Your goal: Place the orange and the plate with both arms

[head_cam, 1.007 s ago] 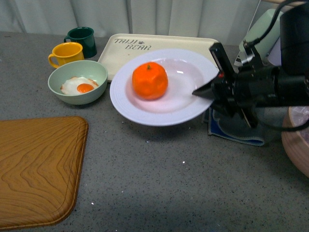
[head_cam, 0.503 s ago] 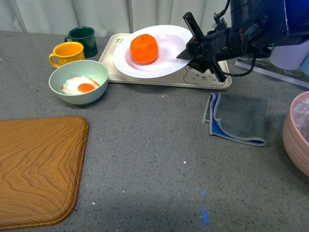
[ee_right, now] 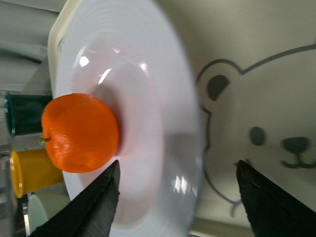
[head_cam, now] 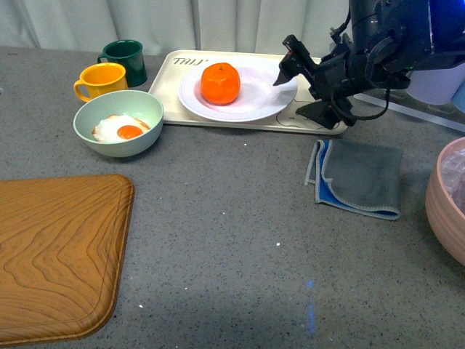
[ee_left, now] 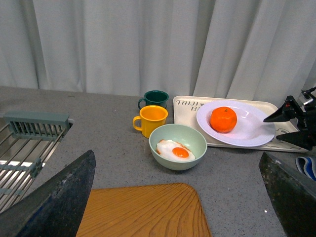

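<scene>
The plate [head_cam: 256, 106] lies on the cream bear-print tray [head_cam: 169, 89] at the far side of the grey surface [head_cam: 240, 233], and the orange [head_cam: 220, 82] sits on the plate, left of its middle in the front view. The right claw [head_cam: 288, 99] is at the plate's right rim with its jaws spread wide, one finger [head_cam: 289, 61] raised above the rim and the other low over the tray. In the right wrist view the two dark fingers [ee_right: 97, 205] stand well apart with the plate's edge between them. That edge is blurred, so I cannot tell whether either finger touches it.

The left claw [ee_left: 177, 154] shows only in its own wrist view. Its jaws are wide too, with nothing between them, and it hangs well back from the tray, above the wooden board [head_cam: 58, 254].

Just left of the tray stands a pale green bowl [head_cam: 149, 109] with a fried egg [head_cam: 120, 129] in it. Behind the bowl are a yellow mug [head_cam: 102, 78] and a dark green mug [head_cam: 125, 58], close together. A grey-and-blue cloth [head_cam: 360, 174] lies folded on the surface near the tray's right end, and a pink bowl [head_cam: 445, 207] is cut off at the right edge.
</scene>
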Robot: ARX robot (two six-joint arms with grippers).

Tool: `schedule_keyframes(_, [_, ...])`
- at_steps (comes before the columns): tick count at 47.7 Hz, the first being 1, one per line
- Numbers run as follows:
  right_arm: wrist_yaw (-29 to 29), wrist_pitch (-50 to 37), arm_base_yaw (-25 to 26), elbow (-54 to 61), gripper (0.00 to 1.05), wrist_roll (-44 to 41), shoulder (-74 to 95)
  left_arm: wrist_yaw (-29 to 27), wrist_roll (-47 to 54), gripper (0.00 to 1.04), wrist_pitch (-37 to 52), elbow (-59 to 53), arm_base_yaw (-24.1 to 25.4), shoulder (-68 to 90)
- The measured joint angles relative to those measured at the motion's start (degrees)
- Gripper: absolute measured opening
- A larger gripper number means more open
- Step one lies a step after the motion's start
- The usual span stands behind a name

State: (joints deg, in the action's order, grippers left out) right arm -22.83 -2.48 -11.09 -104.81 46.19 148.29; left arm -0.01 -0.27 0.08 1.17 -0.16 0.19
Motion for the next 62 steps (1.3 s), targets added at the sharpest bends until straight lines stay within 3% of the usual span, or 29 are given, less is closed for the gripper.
schedule_keyframes(6, [5.5, -2.1, 0.7, 7.9, 0.95, -8.3, -6.6, 0.0, 0.0, 0.98, 0.0, 0.0, 0.0, 0.0])
schedule_keyframes(14, [11.6, -5.6, 1.5, 15.8, 0.95, -15.7, -15.6, 0.0, 0.0, 0.98, 0.0, 0.0, 0.0, 0.0])
schedule_keyframes(17, [24.3, -26.0, 1.6, 25.6, 0.84, -26.0, -19.8, 0.0, 0.0, 0.98, 0.0, 0.0, 0.0, 0.0])
schedule_keyframes(19, [29.0, -36.8, 1.7, 31.5, 0.77, -31.6, -22.1, 0.0, 0.0, 0.98, 0.0, 0.0, 0.0, 0.0])
schedule_keyframes(23, [30.5, -55.5, 3.0, 45.7, 0.59, -40.6, -28.9, 0.0, 0.0, 0.98, 0.0, 0.0, 0.0, 0.0])
schedule_keyframes(27, [29.9, -62.9, 4.2, 56.4, 0.41, -43.9, -35.9, 0.0, 0.0, 0.98, 0.0, 0.0, 0.0, 0.0])
schedule_keyframes(38, [27.9, -64.1, 5.9, 72.9, 0.00, -46.0, -48.9, 0.0, 0.0, 0.98, 0.0, 0.0, 0.0, 0.0])
schedule_keyframes(47, [26.7, -65.0, 7.3, 83.9, 0.01, -46.0, -58.9, 0.0, 0.0, 0.98, 0.0, 0.0, 0.0, 0.0])
schedule_keyframes(62, [23.2, -62.5, 10.8, 92.9, 0.01, -46.0, -70.6, 0.0, 0.0, 0.98, 0.0, 0.0, 0.0, 0.0])
